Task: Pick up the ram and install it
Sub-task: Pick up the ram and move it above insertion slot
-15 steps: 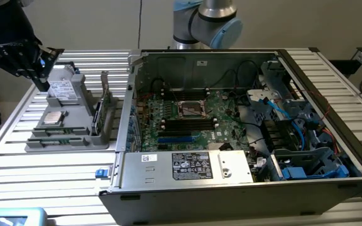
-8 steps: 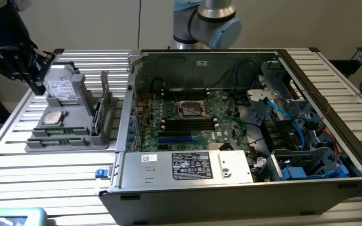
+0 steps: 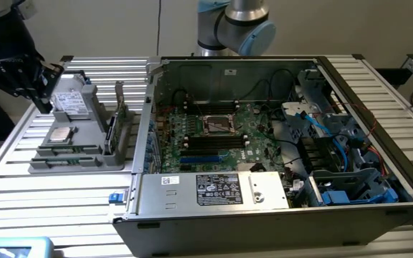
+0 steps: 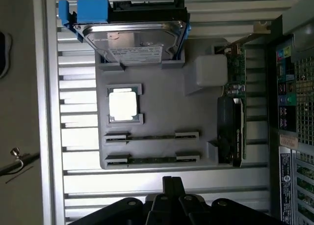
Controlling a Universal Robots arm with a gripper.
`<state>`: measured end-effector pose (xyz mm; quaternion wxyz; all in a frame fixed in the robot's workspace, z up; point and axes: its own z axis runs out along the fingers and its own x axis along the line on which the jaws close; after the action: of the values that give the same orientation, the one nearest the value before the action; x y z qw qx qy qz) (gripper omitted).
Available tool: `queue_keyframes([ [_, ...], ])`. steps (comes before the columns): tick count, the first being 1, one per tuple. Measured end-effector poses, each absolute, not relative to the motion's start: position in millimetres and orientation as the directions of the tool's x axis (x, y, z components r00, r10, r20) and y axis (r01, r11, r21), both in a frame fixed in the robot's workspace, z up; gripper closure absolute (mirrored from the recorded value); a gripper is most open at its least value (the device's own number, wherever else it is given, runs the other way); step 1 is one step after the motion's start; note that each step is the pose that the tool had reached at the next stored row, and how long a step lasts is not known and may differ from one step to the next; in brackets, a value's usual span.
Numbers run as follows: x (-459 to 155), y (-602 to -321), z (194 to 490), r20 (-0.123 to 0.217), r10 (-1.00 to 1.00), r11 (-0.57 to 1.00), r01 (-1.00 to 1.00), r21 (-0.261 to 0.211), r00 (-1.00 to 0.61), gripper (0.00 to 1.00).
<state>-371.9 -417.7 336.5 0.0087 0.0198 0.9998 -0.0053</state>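
You can see the gripper [image 3: 43, 105] at about 10 o'clock in the exterior view, up above the near part of the gray tray [image 3: 86, 132]. Its two fingers are pressed together and hold nothing; in the wrist view the gripper [image 4: 167, 184] shows this well. The ram [image 3: 69, 149] stands on its long edge in its holder on the tray, toward 5 o'clock from the gripper and well apart from it. A second stick [image 3: 64, 162] stands just beside it, closer to the tray's near edge. In the wrist view the ram [image 4: 152, 135] and the second stick [image 4: 152, 159] stand side by side, with the silver chip [image 4: 122, 104] near them and the hard drive [image 4: 132, 38] past that. The open computer case [image 3: 192, 188] sits at 3 o'clock from the tray.
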Motion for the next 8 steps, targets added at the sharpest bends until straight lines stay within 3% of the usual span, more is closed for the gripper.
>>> queue_keyframes([
  [8, -372.3, -417.6, 334.4, -0.018, -0.096, 0.995, -0.096, -0.011, -0.995, 0.89],
])
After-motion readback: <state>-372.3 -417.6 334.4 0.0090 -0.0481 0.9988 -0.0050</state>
